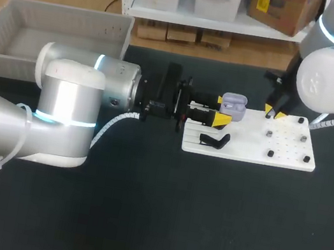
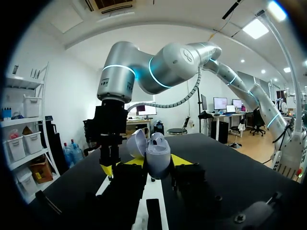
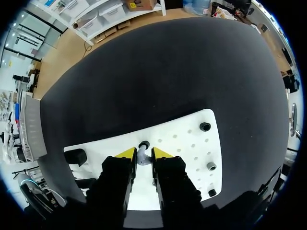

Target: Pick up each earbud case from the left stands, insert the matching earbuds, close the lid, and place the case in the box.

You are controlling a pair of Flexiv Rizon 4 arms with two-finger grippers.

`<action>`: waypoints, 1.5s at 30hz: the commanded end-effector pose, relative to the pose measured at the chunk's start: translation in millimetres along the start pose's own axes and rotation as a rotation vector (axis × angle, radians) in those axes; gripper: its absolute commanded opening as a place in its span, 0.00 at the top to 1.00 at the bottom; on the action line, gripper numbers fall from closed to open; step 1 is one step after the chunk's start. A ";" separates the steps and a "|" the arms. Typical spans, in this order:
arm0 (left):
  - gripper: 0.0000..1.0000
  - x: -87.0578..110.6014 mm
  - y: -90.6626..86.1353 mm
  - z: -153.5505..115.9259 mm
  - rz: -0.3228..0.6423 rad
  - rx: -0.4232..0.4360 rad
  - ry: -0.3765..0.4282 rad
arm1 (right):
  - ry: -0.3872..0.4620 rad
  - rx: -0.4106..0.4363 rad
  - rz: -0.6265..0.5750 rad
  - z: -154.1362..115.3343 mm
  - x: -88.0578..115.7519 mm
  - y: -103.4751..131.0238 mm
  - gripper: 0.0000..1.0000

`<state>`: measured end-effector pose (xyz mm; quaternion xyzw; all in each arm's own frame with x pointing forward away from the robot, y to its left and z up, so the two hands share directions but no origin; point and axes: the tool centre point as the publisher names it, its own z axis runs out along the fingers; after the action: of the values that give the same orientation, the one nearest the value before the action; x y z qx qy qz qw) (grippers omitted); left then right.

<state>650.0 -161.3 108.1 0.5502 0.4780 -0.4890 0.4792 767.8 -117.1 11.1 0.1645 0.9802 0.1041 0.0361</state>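
My left gripper (image 1: 220, 108) is held level above the left end of the white board (image 1: 290, 161), shut on a lavender earbud case (image 1: 233, 106). In the left wrist view the case (image 2: 158, 154) sits upright between the yellow tips with its lid open. My right gripper (image 1: 274, 111) points down at the board's far side. In the right wrist view the right gripper (image 3: 143, 154) has both fingers against a small grey earbud (image 3: 143, 157) that sits at a black holder on the board (image 3: 182, 139). My right gripper (image 2: 109, 168) also shows just beyond the case in the left wrist view.
A grey plastic bin (image 1: 53, 34) stands at the back left of the black table. A black angled stand (image 1: 215, 140) lies on the board's near left part. Several small black pegs (image 1: 270, 154) dot the board's right half, such as one peg (image 3: 205, 126) ahead of my right gripper.
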 end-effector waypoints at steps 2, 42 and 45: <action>1.00 -0.1 -1.1 0.1 0.001 -0.004 0.001 | 0.002 0.001 0.002 -7.2 2.8 0.2 1.00; 1.00 -0.1 -1.1 0.1 0.001 -0.004 0.001 | 0.165 -0.030 -0.230 -175.9 149.3 76.8 1.00; 1.00 -0.1 -1.1 0.1 0.001 -0.004 0.001 | 0.177 -0.026 -0.269 -173.4 155.1 86.5 1.00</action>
<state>650.0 -161.2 108.1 0.5501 0.4781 -0.4890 0.4792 626.7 -28.2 194.0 0.0279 0.9907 0.1304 -0.0285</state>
